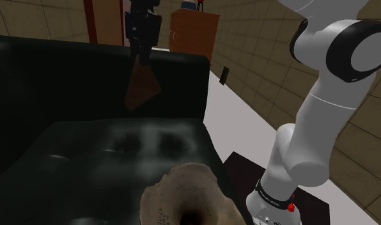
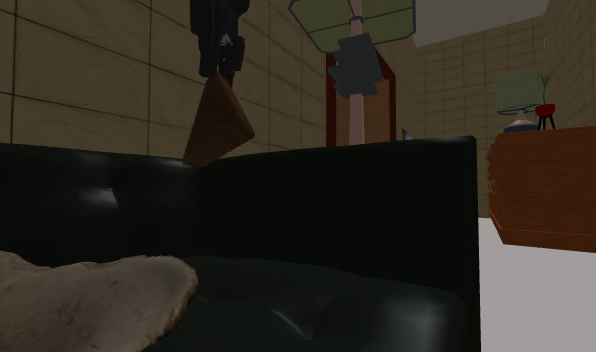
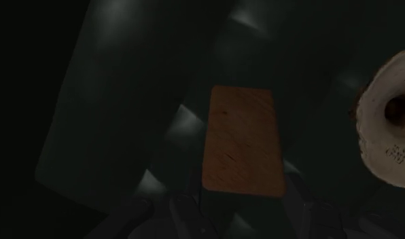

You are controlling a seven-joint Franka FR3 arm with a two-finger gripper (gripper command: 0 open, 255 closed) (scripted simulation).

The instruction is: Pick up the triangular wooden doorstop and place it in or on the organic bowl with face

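Note:
A brown triangular wooden doorstop (image 1: 142,86) hangs in the air above the black sofa's seat, its narrow tip clasped from above by my black gripper (image 1: 143,56). The second exterior view has the doorstop (image 2: 219,125) dangling below the gripper (image 2: 222,72), well above the seat. Looking along the fingers, I see the doorstop's flat brown face (image 3: 239,139) between them. The beige, rough-surfaced bowl (image 1: 186,198) with a dark hollow sits on the sofa seat near the front, below and nearer the stand than the doorstop; its rim (image 2: 81,300) and body (image 3: 391,122) show too.
The black sofa (image 1: 87,153) carries the bowl; its backrest (image 2: 336,210) rises behind. A brown wooden cabinet (image 1: 194,35) stands past the sofa, with a plant on a sideboard (image 2: 551,185). A floor lamp (image 2: 356,70) stands behind the backrest. My white arm (image 1: 323,108) rises at the shoulder view's right.

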